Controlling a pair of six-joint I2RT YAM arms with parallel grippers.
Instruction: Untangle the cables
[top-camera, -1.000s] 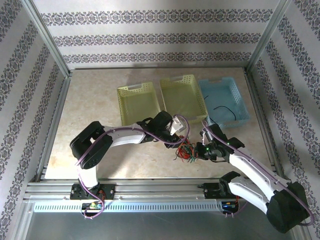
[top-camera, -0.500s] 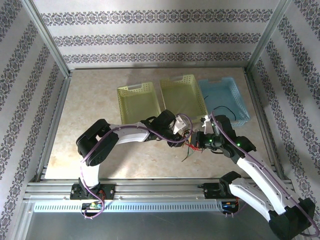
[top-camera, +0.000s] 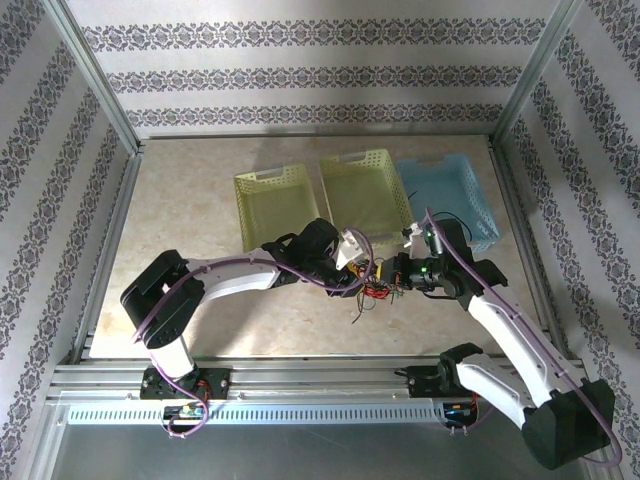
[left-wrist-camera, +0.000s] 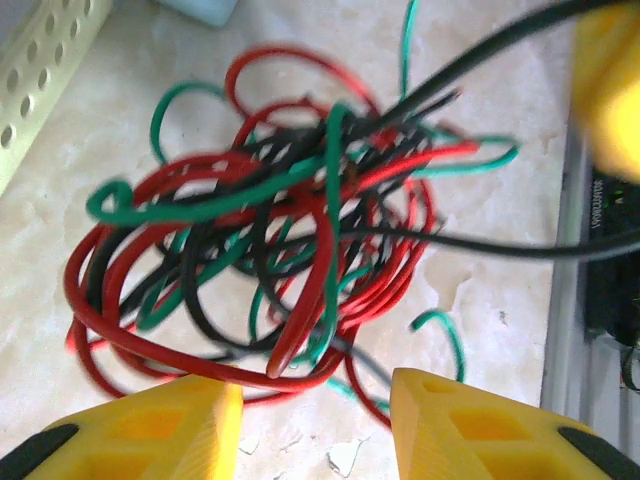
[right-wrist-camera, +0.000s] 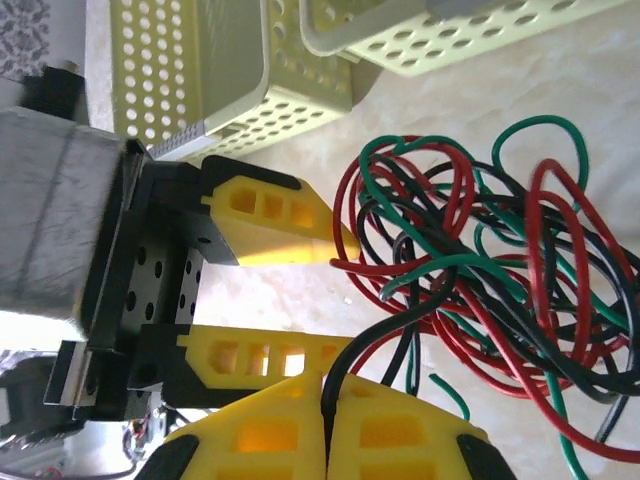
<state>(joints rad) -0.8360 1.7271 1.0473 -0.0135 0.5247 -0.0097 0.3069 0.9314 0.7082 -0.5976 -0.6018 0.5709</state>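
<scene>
The marbled worktop (top-camera: 180, 220) carries three perforated baskets in a row at the back: two pale yellow-green ones (top-camera: 275, 205) (top-camera: 365, 190) and a blue one (top-camera: 445, 200) on the right, with a single thin black wire (top-camera: 447, 217) lying inside the blue one. Both arms reach inward from the near edge and meet in front of the middle basket.

Between them is the tangle of cables (top-camera: 375, 290), a knot of red, green and black loops hanging above the worktop from the right claw, with a few loose ends trailing toward the near edge. From the left wrist the knot (left-wrist-camera: 280, 250) sits just beyond the fingertips.

The left claw (left-wrist-camera: 315, 385) has its yellow fingers apart, with nothing between them. From the right wrist, its upper finger (right-wrist-camera: 270, 225) reaches the edge of a red loop.

The right claw (right-wrist-camera: 325, 385) is pressed together on a black cable (right-wrist-camera: 375, 340) that runs from its tips into the knot.
</scene>
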